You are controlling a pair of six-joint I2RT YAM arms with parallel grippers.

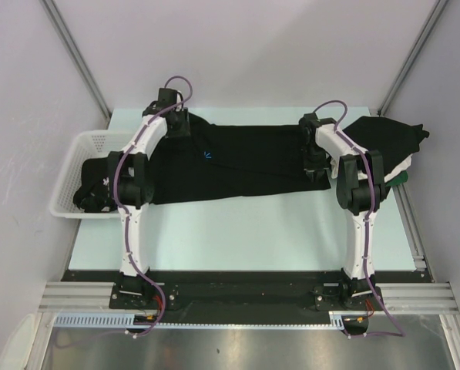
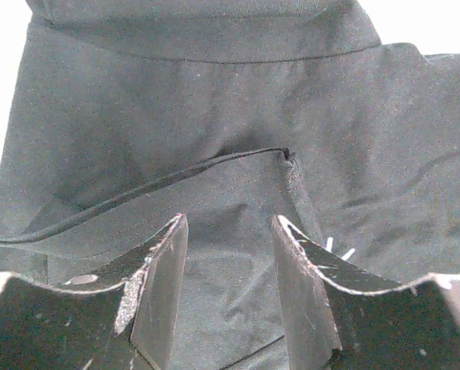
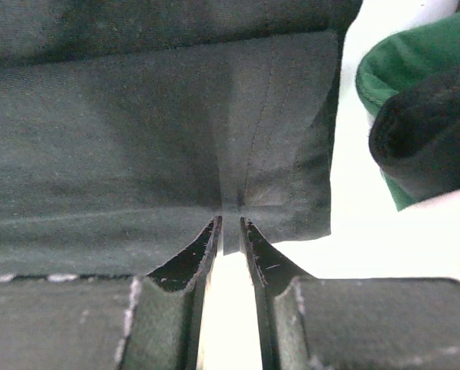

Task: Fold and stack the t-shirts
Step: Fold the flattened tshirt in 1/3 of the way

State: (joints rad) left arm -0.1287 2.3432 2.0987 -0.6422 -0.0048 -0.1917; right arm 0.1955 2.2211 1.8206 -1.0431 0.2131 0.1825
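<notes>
A black t-shirt (image 1: 237, 166) with a small blue starburst mark (image 1: 207, 155) lies spread across the far half of the table. My left gripper (image 1: 181, 128) is at the shirt's far left corner. In the left wrist view it (image 2: 230, 222) stands open just above the black cloth (image 2: 214, 116), with nothing pinched between its fingers (image 2: 162, 285). My right gripper (image 1: 316, 171) is at the shirt's right edge. In the right wrist view it (image 3: 230, 223) is shut on a fold of the hem (image 3: 272, 154). Folded t-shirts (image 1: 385, 139), black on top, are stacked at the far right.
A white mesh basket (image 1: 75, 150) at the left table edge holds more dark shirts (image 1: 91, 189). White and green cloth (image 1: 403, 174) shows under the right stack. The green shirt (image 3: 399, 69) lies close to my right gripper. Grey walls enclose the table.
</notes>
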